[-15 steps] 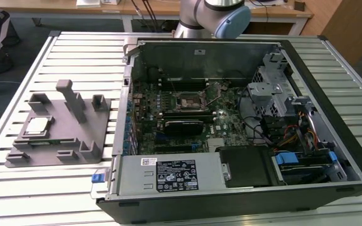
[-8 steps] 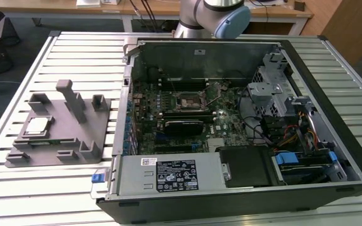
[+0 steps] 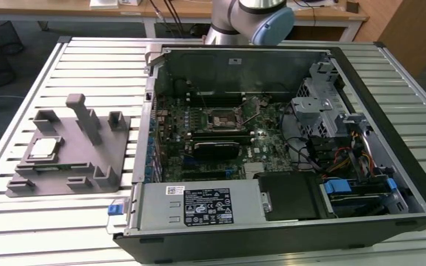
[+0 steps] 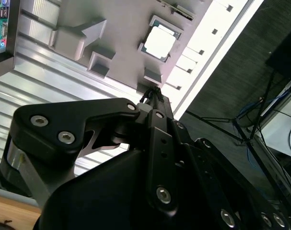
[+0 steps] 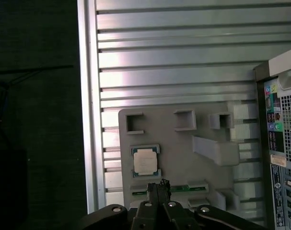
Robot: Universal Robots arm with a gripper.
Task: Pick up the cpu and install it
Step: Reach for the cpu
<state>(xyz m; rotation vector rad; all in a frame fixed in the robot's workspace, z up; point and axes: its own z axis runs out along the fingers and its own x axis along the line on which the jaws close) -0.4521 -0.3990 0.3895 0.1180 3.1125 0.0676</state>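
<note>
The cpu (image 3: 44, 147) is a small square chip with a silver top. It lies flat in a recess of the grey fixture (image 3: 87, 166) on the exterior view's left. Both wrist views look down on the cpu (image 4: 159, 42) (image 5: 145, 160) from well above. My gripper (image 4: 154, 92) (image 5: 159, 183) hangs over the fixture's edge near the chip, clear of it. Its black fingers meet at the tips, shut on nothing. The metal-framed socket (image 3: 221, 118) sits on the motherboard inside the open computer case (image 3: 272, 61).
The fixture has upright posts (image 3: 86, 119) and a green board strip (image 5: 183, 188) beside the cpu. A black rectangular block (image 3: 214, 149) sits below the socket. Everything rests on a slatted metal table (image 3: 20, 221); its edge (image 5: 90, 120) runs close to the fixture. The arm's base (image 3: 250, 16) stands behind the case.
</note>
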